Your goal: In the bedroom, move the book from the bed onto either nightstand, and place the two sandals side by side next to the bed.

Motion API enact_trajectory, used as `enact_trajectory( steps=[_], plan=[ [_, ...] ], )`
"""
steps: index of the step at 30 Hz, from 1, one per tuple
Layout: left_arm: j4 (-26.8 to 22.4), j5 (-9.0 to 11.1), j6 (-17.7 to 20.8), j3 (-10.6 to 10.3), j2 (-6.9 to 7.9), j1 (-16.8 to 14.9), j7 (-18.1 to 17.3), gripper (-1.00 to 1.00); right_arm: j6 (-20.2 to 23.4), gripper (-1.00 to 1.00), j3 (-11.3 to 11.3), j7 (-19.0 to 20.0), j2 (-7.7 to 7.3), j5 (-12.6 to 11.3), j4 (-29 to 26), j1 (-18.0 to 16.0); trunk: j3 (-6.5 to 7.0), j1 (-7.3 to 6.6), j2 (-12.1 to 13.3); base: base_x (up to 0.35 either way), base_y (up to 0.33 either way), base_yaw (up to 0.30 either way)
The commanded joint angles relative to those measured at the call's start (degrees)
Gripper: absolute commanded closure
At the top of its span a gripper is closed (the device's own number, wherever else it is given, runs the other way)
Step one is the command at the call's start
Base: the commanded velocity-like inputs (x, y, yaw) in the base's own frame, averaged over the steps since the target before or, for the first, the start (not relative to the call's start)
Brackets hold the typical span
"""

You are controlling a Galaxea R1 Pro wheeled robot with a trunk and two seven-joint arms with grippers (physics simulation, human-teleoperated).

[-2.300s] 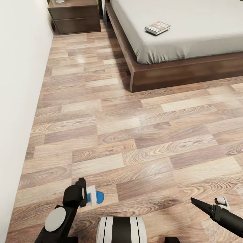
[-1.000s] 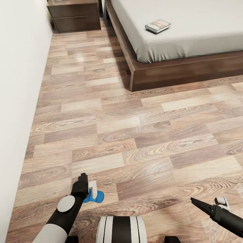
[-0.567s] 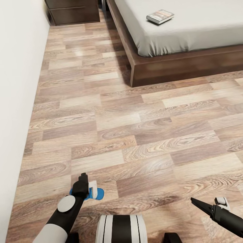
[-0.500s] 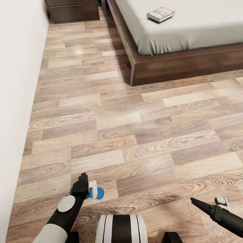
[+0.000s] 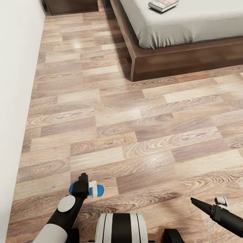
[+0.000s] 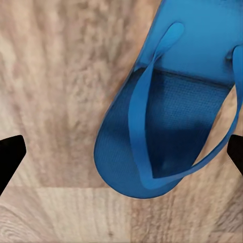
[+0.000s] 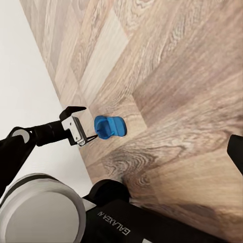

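One blue sandal (image 6: 162,121) lies flat on the wood floor, strap side up. My left gripper (image 6: 121,157) hangs open straight above it, a black fingertip on either side and neither touching it. In the head view the left gripper (image 5: 85,187) points down at the floor near the robot's base, and the sandal (image 5: 72,188) peeks out from under it. The right wrist view shows the sandal (image 7: 109,126) beside the left gripper (image 7: 81,130). My right gripper (image 5: 202,204) is low on the right, open and holding nothing. The book (image 5: 163,4) lies on the bed (image 5: 189,23). The other sandal is out of view.
A white wall (image 5: 15,84) runs along the left. The nightstand (image 5: 72,5) stands at the far end beside the bed's dark wooden frame (image 5: 175,62). Open plank floor (image 5: 135,118) stretches between the robot's base and the bed.
The left arm has swung its gripper down over the sandal, then shifted slightly across it. The camera has moved, so bed and nightstand sit higher in the picture. The right arm has stayed still.
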Motion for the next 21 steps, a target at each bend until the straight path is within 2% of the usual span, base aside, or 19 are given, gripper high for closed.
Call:
enact_trajectory(
  steps=[1, 16, 21],
  plan=[
    [-0.05, -0.26, 0.26, -0.11, 0.01, -0.02, -0.35, -1.00, 0.34, -1.00, -0.02, -0.02, -0.01, -0.26, -0.02, 0.02, -0.25, 0.02, -0.03, 0.000, 0.000, 0.000],
    [-0.05, -0.27, 0.25, -0.06, 0.02, -0.02, -0.35, -1.00, 0.33, -1.00, -0.02, -0.02, -0.01, -0.26, -0.05, 0.02, -3.57, 0.41, -0.23, 0.000, 0.000, 0.000],
    [-0.05, -0.27, 0.29, -0.06, 0.05, -0.02, -0.35, -1.00, 0.34, -1.00, -0.02, -0.02, -0.01, -0.26, -0.09, 0.05, -3.57, 0.41, -0.23, 0.000, 0.000, 0.000]
  ],
)
